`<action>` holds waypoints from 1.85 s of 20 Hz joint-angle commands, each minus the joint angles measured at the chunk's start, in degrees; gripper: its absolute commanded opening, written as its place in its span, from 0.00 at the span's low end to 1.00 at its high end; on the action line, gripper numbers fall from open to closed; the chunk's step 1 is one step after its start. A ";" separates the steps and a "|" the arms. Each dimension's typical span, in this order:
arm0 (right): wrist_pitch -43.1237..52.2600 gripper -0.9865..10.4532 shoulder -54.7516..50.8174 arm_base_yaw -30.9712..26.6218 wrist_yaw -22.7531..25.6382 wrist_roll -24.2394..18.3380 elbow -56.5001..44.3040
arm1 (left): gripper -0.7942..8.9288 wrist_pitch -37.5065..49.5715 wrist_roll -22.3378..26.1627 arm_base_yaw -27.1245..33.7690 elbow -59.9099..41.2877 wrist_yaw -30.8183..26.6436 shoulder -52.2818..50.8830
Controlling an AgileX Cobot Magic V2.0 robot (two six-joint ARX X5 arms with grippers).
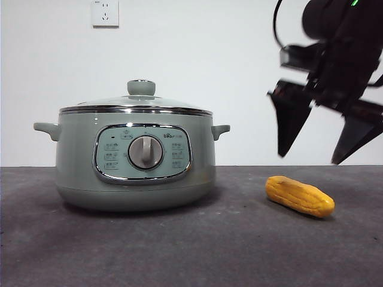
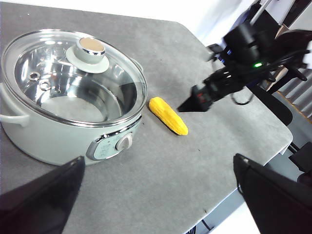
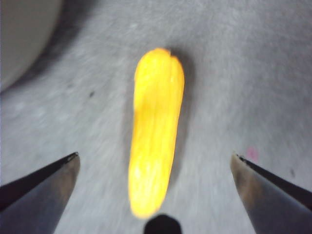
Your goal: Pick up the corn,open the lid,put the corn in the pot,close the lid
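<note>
The yellow corn [image 1: 300, 196] lies on the grey table to the right of the pale green pot [image 1: 134, 160]. On the pot rests the glass lid [image 1: 136, 106], shut, with its round knob [image 1: 141, 87] on top. My right gripper [image 1: 314, 139] hangs open just above the corn [image 3: 154, 129], its two jaws wide apart on either side of the cob and clear of it. My left gripper [image 2: 158, 180] is open and held high, back from the pot [image 2: 68, 126], with nothing between its jaws. From there the corn [image 2: 168, 115] and the lid [image 2: 73, 78] both show.
A white wall with a power socket [image 1: 105, 12] stands behind the table. The table edge [image 2: 253, 161] runs close beyond the corn on the right arm's side, where chair parts and cables stand off the table.
</note>
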 commanded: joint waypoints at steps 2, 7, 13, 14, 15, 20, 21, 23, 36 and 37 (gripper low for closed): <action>3.15 0.52 4.15 1.55 1.97 0.42 0.15 | 0.72 0.63 0.46 -0.13 0.04 0.20 0.70; 5.18 0.48 8.02 2.12 2.32 1.07 0.15 | 0.72 0.63 0.46 -0.13 0.04 0.20 1.14; 6.01 0.24 9.81 2.12 1.60 1.46 0.15 | 0.72 0.66 0.48 -0.13 0.04 0.17 1.16; 5.99 0.23 10.05 2.12 1.64 1.55 0.15 | 0.72 0.63 0.46 -0.13 0.04 0.17 1.16; 5.88 0.16 10.05 2.12 1.64 1.64 0.15 | 0.72 0.66 0.46 -0.13 0.04 0.17 1.16; 4.70 0.08 8.70 2.08 1.64 1.44 0.15 | 0.72 0.90 0.50 -0.22 0.04 0.15 2.49; 3.78 0.08 7.34 2.08 1.64 1.44 0.15 | 0.72 1.31 0.48 -0.48 0.04 0.17 3.19; 1.49 0.08 2.56 2.05 1.64 1.42 0.17 | 0.72 4.04 0.48 -1.36 0.04 0.17 4.94; -13.66 0.08 -40.22 2.03 1.62 6.73 0.35 | 0.72 38.53 4.35 -8.33 5.18 -4.81 38.99; -15.43 0.08 -41.70 2.03 1.62 7.19 0.35 | 0.72 38.23 6.82 -9.40 7.52 -7.43 41.94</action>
